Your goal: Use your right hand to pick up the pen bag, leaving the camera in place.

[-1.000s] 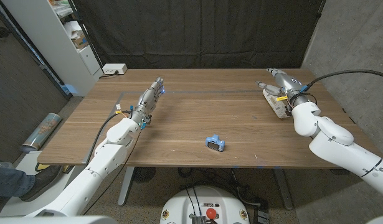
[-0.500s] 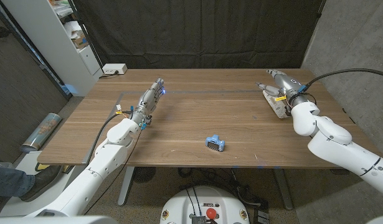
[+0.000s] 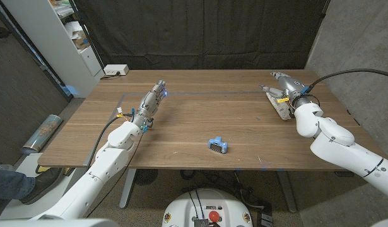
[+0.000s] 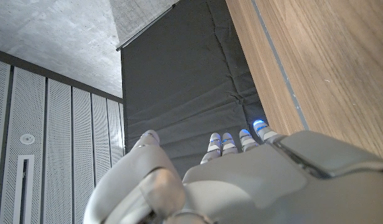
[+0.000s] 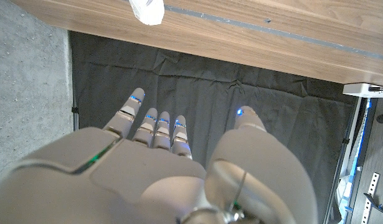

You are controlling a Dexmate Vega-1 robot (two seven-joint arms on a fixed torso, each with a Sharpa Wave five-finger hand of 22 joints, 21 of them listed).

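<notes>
The pen bag [image 3: 280, 108], a pale flat pouch, lies near the table's far right corner. My right hand [image 3: 284, 85] hovers over its far end with fingers stretched out and apart, holding nothing; whether it touches the bag I cannot tell. In the right wrist view my right hand's fingers show against the black curtain, and a white end of the pen bag [image 5: 146, 9] shows on the wood. The small blue camera [image 3: 217, 145] sits at the front middle, well away from both hands. My left hand [image 3: 152, 101] stays at the left with fingers straight and empty; the left wrist view shows the same hand [image 4: 241, 168].
A white box [image 3: 116, 69] sits at the table's back left corner. A shelf unit [image 3: 67, 38] stands left of the table, and a black curtain [image 3: 200, 31] hangs behind it. Thin tape lines [image 3: 200, 93] cross the wooden table [image 3: 200, 120].
My right forearm has edged slightly towards the table's middle while the hand stays over the pen bag. The left arm, camera and pen bag have not moved.
</notes>
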